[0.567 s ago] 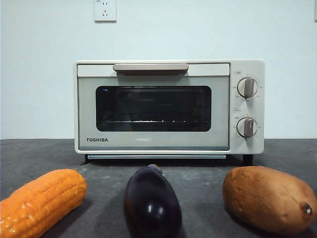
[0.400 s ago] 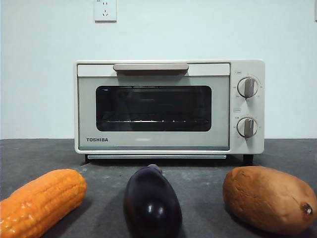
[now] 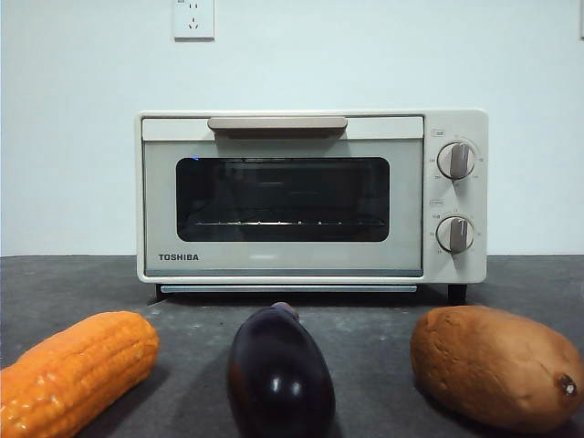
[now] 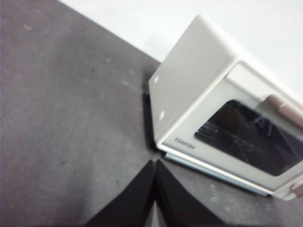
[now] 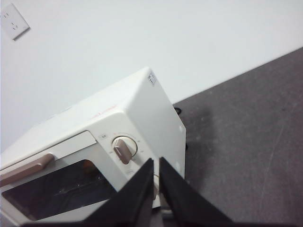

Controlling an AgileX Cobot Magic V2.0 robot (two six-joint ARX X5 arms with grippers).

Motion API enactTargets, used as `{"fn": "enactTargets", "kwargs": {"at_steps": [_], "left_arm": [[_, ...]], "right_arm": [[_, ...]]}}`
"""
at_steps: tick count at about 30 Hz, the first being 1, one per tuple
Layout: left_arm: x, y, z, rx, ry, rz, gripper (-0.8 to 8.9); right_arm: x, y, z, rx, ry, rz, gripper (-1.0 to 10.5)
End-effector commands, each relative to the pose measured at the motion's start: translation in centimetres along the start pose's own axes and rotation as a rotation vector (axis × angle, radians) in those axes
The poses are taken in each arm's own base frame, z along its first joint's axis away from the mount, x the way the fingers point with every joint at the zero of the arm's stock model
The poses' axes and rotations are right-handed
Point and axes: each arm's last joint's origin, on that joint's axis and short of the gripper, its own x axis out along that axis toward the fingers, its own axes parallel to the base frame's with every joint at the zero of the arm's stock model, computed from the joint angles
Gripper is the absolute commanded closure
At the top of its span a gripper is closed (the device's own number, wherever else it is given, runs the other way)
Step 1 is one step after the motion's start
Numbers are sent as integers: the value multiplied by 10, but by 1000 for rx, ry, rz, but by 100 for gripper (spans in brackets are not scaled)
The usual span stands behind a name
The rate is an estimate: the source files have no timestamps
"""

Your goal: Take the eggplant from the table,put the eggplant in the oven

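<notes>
The dark purple eggplant [image 3: 279, 374] lies on the grey table [image 3: 365, 328] at the front centre, stem tip toward the oven. Behind it stands the cream-white oven [image 3: 310, 196], its glass door closed and the beige handle [image 3: 277, 123] at the top. The front view shows neither arm. My left gripper [image 4: 155, 165] is shut and hovers over bare table off the oven's [image 4: 222, 123] left front corner. My right gripper [image 5: 156, 163] is shut with a thin slit between its jaws, hanging near the oven's [image 5: 94, 156] right side by the upper knob [image 5: 122, 150].
An orange corn cob [image 3: 78, 370] lies at the front left and a brown sweet potato [image 3: 497, 365] at the front right, flanking the eggplant. Two knobs [image 3: 455, 161] sit on the oven's right panel. A wall socket [image 3: 193, 18] is high on the white wall.
</notes>
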Motion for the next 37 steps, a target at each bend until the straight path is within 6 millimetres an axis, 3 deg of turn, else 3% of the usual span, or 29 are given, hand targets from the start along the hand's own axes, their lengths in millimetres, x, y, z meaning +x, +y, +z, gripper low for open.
{"fn": "enactTargets", "kwargs": {"at_steps": [1, 10, 22, 31, 37], "left_arm": [[-2, -9, 12, -1, 21, -11, 807], [1, -34, 53, 49, 95, -27, 808], [18, -70, 110, 171, 249, -107, 808], [41, -86, 123, 181, 365, -205, 808], [50, -91, 119, 186, 412, -240, 808]], "right_arm": [[-2, 13, 19, 1, 4, 9, 942], [6, 43, 66, -52, 159, 61, 942], [38, 63, 93, 6, 602, 197, 910], [63, 79, 74, 126, 891, 557, 574], [78, 107, 55, 93, 948, 587, 537]]}}
